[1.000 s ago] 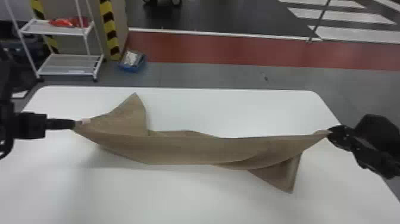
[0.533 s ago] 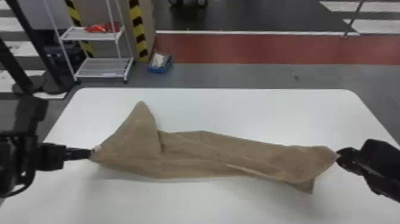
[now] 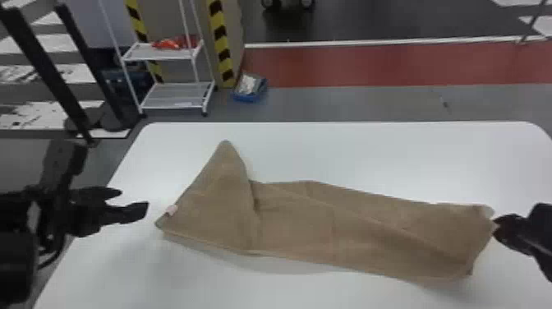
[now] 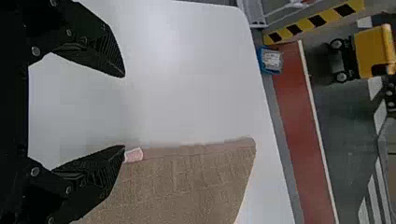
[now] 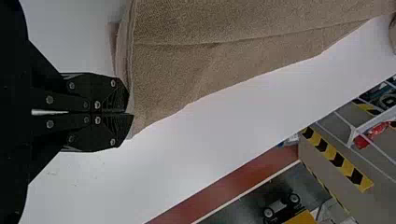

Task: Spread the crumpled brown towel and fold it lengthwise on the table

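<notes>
Crosswise on the bench (image 3: 369,156), the brown towel (image 3: 295,222) runs left to right. Its tagged corner (image 3: 167,220) lies just off the left claw (image 4: 124,111), spread wide; the right claw (image 5: 130,114) pinches the opposite end.

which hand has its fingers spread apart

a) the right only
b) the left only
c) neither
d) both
b, since the left hand shows a wide gap between its fingers, while the right hand has its fingers together on the edge of the brown towel.
</notes>
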Controlling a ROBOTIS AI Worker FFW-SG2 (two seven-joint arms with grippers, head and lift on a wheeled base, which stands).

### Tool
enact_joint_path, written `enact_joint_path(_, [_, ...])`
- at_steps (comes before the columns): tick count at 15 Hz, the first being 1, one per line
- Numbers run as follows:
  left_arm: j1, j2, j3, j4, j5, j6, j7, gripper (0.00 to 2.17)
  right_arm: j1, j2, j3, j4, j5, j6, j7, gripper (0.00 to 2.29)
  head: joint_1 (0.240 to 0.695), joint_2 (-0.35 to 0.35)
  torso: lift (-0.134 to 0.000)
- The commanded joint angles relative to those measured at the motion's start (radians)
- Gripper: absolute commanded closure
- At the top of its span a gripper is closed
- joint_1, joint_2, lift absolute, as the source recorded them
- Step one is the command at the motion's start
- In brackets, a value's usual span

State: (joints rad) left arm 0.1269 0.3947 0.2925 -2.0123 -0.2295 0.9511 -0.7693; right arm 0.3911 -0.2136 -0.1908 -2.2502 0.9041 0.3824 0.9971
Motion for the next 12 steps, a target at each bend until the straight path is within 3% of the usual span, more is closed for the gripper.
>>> enact_joint_path(1, [0.128,0.056,0.013,0.030,-0.050,-0.415,0.004,0.25,0.000,0.000,0.004,0.000,0.006,0.003,0.000,1.47,0.695,0.123,-0.123])
enact_joint_path(4, [0.258,0.141,-0.010,0.050,-0.132,-0.774,0.041,0.25,-0.001,0.005,0.007,0.006,0.015,0.007,0.000,1.47,0.695,0.122,-0.123])
enact_joint_path(6, [0.296,0.177,-0.035,0.047,-0.175,-0.869,0.045,0.27,-0.009,0.007,0.007,0.014,0.015,0.007,0.000,1.47,0.695,0.093,-0.123])
enact_joint_path(9, [0.295,0.217,-0.101,0.046,-0.295,-0.893,0.036,0.27,-0.012,0.007,0.007,0.020,0.016,0.007,0.000,1.47,0.695,0.059,-0.123])
enact_joint_path(12, [0.234,0.223,-0.153,0.073,-0.349,-0.890,0.001,0.32,-0.012,0.007,0.002,0.031,0.016,0.007,-0.002,1.47,0.695,0.034,-0.123])
